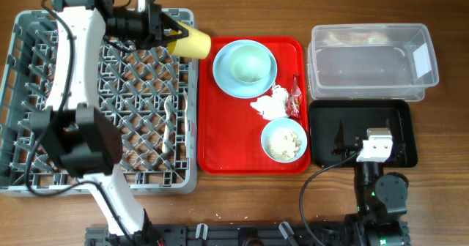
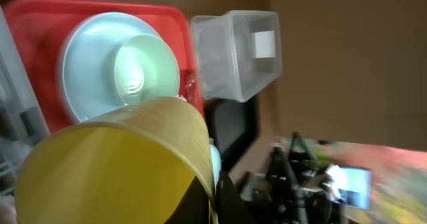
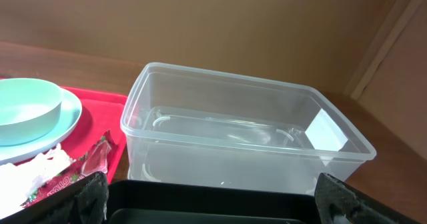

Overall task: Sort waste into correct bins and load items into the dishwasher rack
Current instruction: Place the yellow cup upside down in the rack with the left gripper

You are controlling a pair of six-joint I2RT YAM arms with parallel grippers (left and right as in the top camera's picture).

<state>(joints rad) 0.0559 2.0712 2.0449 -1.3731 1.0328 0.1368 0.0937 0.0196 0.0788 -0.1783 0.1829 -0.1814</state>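
Up at 11 o'clock on the table, the left gripper (image 1: 172,37) is clamped on the cup (image 1: 192,44). It holds the cup sideways above the rack's (image 1: 22,26) 1 o'clock corner, with the far end poking out toward the red tray (image 1: 220,154). In the left wrist view the cup (image 2: 113,164) fills the bottom of the shot, and I can't tell from there exactly where the fingers pinch it.

The rack takes up the whole 9 o'clock side. A white utensil (image 1: 170,125) lies on its grid floor near the right edge, and I can't tell if it's the fork or the spoon.

The red tray sits dead centre. At its 12 o'clock is the plate (image 1: 223,76) with the green bowl (image 1: 249,63) sitting in it. The napkin (image 1: 270,105) is just below the plate, and the wrapper (image 1: 295,96) is right beside the napkin at 3 o'clock, touching or nearly. At the tray's 5 o'clock is the blue bowl (image 1: 268,129) with the scraps (image 1: 286,140) in it.

The tub (image 1: 366,28) is over at 2 o'clock, and the black tray (image 1: 330,118) is right up against it at 4 o'clock.

The right gripper (image 1: 364,132) hangs low over the black tray, jaws spread wide with nothing in them. Its own camera shows one finger (image 3: 87,194) in each bottom corner, facing the tub (image 3: 247,127).
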